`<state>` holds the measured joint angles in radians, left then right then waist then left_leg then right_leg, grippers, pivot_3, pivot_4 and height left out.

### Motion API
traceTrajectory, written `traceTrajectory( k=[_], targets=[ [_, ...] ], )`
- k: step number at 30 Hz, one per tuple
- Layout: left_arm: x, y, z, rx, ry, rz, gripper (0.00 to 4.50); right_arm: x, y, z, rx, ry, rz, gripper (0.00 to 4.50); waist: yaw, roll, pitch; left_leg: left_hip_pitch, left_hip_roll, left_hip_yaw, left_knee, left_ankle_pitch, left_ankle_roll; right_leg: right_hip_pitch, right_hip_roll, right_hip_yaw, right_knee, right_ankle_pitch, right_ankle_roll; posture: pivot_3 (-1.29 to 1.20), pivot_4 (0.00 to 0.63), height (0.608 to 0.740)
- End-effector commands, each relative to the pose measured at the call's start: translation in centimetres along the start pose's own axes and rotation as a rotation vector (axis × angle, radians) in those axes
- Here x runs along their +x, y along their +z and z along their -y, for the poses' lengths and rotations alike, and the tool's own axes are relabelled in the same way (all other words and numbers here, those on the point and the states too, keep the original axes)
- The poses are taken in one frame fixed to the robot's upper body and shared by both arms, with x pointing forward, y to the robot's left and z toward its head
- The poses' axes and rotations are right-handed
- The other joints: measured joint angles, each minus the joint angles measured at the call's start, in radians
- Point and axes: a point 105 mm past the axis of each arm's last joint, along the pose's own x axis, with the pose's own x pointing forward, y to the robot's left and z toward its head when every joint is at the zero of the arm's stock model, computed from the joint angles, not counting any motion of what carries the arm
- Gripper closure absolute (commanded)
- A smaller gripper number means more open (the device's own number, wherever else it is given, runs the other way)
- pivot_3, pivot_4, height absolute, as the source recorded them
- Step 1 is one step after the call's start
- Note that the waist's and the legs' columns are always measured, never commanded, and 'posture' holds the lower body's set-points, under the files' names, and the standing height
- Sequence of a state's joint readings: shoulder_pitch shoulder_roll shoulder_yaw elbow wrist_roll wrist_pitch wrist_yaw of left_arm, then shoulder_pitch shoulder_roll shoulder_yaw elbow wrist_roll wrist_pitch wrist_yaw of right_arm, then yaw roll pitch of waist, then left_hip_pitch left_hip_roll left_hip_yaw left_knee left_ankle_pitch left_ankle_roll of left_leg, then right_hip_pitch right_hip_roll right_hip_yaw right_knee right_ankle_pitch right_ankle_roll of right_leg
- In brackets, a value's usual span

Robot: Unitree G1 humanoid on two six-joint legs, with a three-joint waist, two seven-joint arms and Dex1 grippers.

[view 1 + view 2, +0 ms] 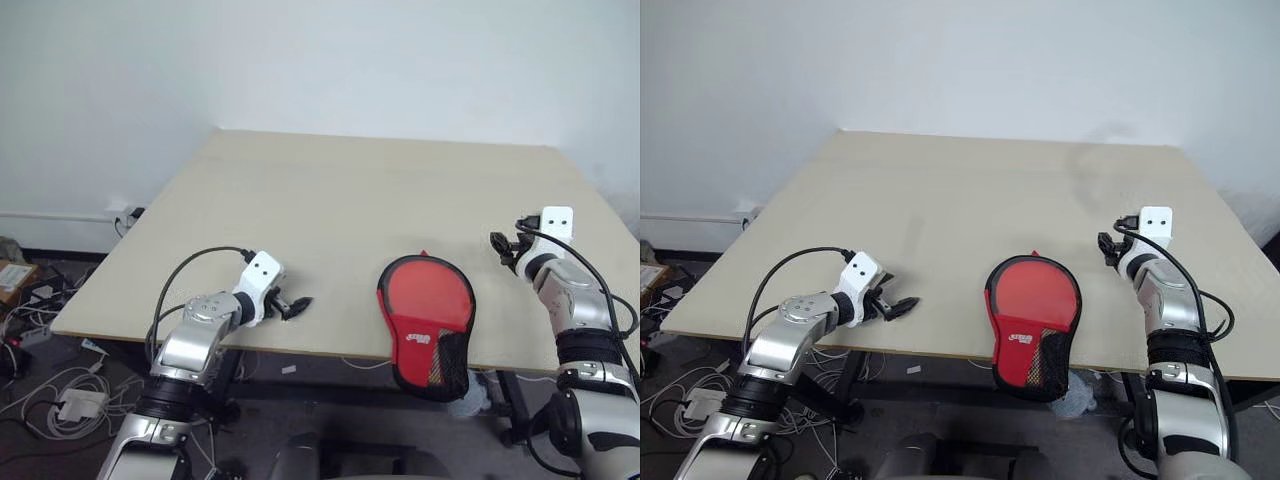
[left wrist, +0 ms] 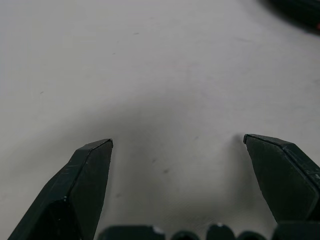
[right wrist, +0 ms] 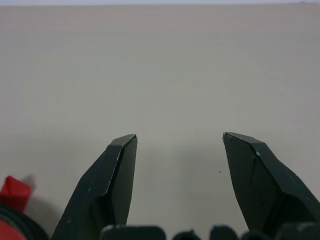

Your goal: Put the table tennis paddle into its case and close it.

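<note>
Red paddle case (image 1: 425,318) at table (image 1: 350,200) front edge, left gripper (image 1: 296,305) at nine o'clock, fingers apart, empty, right gripper (image 1: 498,243) at two o'clock, fingers apart, empty

the left gripper (image 2: 177,142) fingers (image 2: 87,175) stand wide apart over the bare beige table (image 2: 150,65).

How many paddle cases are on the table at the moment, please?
1. The red case lies at the table's near edge between the two arms, its black mesh end overhanging the edge. Nothing suggests another is hidden.
</note>
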<state>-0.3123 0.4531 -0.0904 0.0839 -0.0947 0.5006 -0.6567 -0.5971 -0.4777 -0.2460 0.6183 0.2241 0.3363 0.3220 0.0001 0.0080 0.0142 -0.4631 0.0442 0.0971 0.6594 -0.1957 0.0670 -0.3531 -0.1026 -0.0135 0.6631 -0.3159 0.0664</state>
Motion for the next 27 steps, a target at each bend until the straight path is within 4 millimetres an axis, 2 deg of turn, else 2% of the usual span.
traceTrajectory(
  k=[1, 5, 11, 27],
  targets=[
    [0.2, 1.9, -1.2, -0.016, 0.072, 0.069, 0.00, 0.3, 2.4, 1.0, -0.002, -0.051, 0.074, 1.54, 0.000, 0.000, 0.000, 0.000, 0.000, 0.000, 0.000, 0.000, 0.000, 0.000, 0.000, 0.000, 0.000, 0.000, 0.000, 0.00, 0.000, 0.715],
    [1.5, 2.5, -2.0, -0.039, 0.121, 0.088, 0.00, 0.3, 2.2, 1.3, 0.006, -0.080, 0.078, 1.54, 0.000, 0.000, 0.000, 0.000, 0.000, 0.000, 0.000, 0.001, 0.001, 0.000, 0.000, 0.000, 0.000, 0.000, 0.000, 0.00, 0.000, 0.715],
    [2.8, 3.2, -1.5, -0.027, 0.101, 0.107, 0.00, 0.0, 2.4, 1.6, 0.021, -0.095, 0.091, 1.54, -0.001, 0.000, 0.000, 0.000, 0.000, 0.000, 0.000, 0.002, 0.002, 0.000, 0.000, 0.000, 0.000, 0.000, 0.000, 0.00, 0.000, 0.715],
    [2.7, 3.5, -2.2, -0.030, 0.101, 0.115, 0.00, 0.3, 2.3, 1.9, 0.046, -0.130, 0.091, 1.54, -0.001, 0.001, 0.000, 0.000, 0.000, 0.000, 0.000, 0.002, 0.002, 0.000, 0.000, 0.000, 0.000, 0.000, 0.000, 0.00, 0.000, 0.715]
  ],
)
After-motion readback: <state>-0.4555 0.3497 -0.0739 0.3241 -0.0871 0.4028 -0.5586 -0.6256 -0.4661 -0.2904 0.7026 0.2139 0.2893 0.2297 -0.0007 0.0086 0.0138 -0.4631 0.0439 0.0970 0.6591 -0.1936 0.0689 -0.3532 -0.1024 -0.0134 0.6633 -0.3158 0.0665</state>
